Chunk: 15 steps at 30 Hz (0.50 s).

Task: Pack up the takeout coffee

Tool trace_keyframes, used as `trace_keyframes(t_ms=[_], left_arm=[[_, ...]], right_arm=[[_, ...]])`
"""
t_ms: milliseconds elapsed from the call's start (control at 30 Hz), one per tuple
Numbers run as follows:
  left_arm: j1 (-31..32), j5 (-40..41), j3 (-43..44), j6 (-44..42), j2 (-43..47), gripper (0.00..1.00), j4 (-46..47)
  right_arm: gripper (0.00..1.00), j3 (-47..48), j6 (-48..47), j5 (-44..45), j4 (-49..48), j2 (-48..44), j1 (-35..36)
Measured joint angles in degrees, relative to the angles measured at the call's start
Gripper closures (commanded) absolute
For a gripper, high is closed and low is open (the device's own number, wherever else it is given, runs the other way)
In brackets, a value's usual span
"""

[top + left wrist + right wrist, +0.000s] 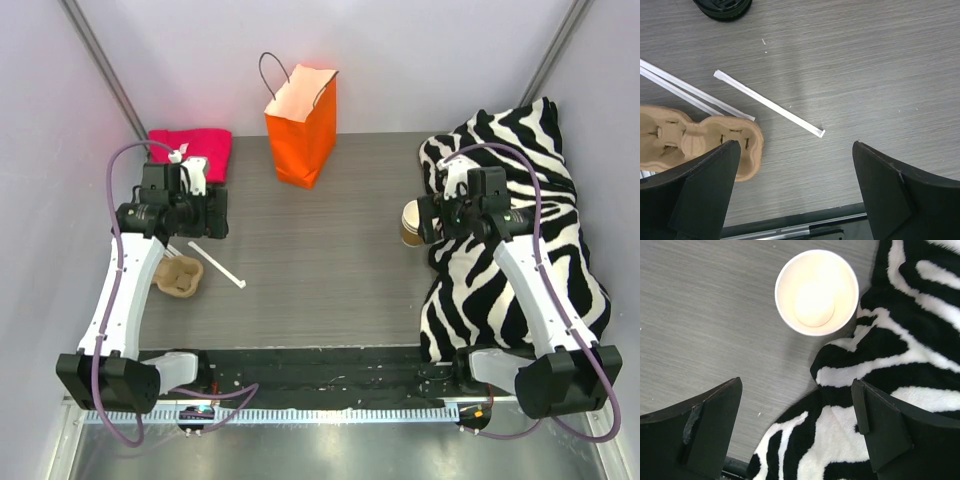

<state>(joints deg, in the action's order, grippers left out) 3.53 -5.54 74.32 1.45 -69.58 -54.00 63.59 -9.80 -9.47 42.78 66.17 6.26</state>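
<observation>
**Cup uncovered, both grippers wide and empty**

The cup (817, 292) stands upright on the right half of the surface (320, 260), hard against the left edge of a zebra cloth (520, 230) that covers the right edge. It has no lid on, and its white inside shows. The lid (723, 8) lies well apart from it, on the left half, just beyond the left gripper (797, 170).

The bag (302, 125) stands at the middle of the far edge with its mouth open upward, probably so that a cup can be lowered straight in. The tray (700, 140) lies near the left edge, with wrapped straws (769, 103) just beside it. These look laid out as parts of one order. A pink cloth (190, 150) fills the far left corner.

The right gripper (797, 425) hangs with its jaws spread wide and nothing between them. The cup sits just ahead of its fingertips, roughly centred on the gap, so a short advance would bracket it. The left gripper is equally wide and empty above the straws, with the tray under its left finger. Each arm seems posted by the piece it would reach first: the left by the lid, the right by the cup.
</observation>
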Motion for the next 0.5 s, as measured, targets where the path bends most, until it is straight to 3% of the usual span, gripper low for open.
trace_keyframes(t_ms=[367,500], left_arm=[[-0.02,-1.03,-0.20,-0.72,0.52,0.00,0.61],[0.00,-2.01,0.02,-0.24,-0.02,0.00,0.61]], right_arm=[[0.01,6.36,-0.20,2.58,0.57,6.99,0.00],[0.06,8.81,-0.83,4.13,1.84,10.78,0.00]])
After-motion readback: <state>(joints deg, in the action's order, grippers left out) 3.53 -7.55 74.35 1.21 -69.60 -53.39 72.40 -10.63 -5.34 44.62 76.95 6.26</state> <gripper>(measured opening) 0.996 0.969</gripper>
